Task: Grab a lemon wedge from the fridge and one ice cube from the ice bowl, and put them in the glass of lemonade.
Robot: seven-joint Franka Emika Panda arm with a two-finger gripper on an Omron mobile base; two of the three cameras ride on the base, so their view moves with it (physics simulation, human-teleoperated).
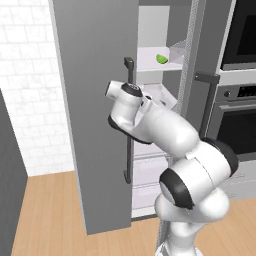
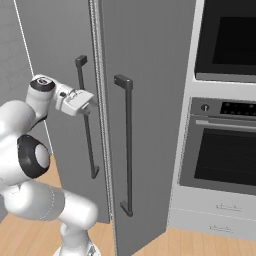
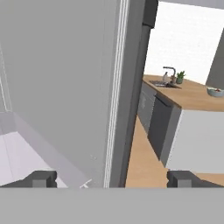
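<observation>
1. Grey and tall, the fridge (image 1: 95,100) stands with its right door swung open toward the robot; the left base view looks past the left door's edge onto white shelves inside.
2. On an upper white shelf (image 1: 150,57) inside the fridge lies the lemon wedge (image 1: 161,58), a small lime-green piece, toward the right side of the shelf and apart from the arm.
3. A long dark vertical bar handle (image 1: 128,120) runs down the closed left door; the arm's wrist sits just beside its upper part in the left base view.
4. In the right base view the fridge's two dark handles stand side by side, the left handle (image 2: 86,120) on the closed door and the right handle (image 2: 127,145) on the open door.
5. The gripper (image 2: 89,106) is at the inner edge of the open door, just right of the left handle's upper part, at the gap between the doors.
6. The claw stands spread wide and holds nothing: in the hand view its two dark fingertips (image 3: 41,179) sit far apart, with the door edge between them.
7. Right of the fridge, a built-in oven (image 2: 222,145) with a dark glass front sits in a pale column, with a second dark panel (image 2: 227,37) above it.
8. Past the door edge, the hand view shows a wooden counter (image 3: 188,94) with a sink tap (image 3: 170,72), a small green plant (image 3: 180,77) and a pale bowl (image 3: 215,92), well apart from the fridge.
9. Wooden floor (image 1: 50,210) runs under the fridge door, and a white tiled wall (image 1: 30,90) stands left of it.
</observation>
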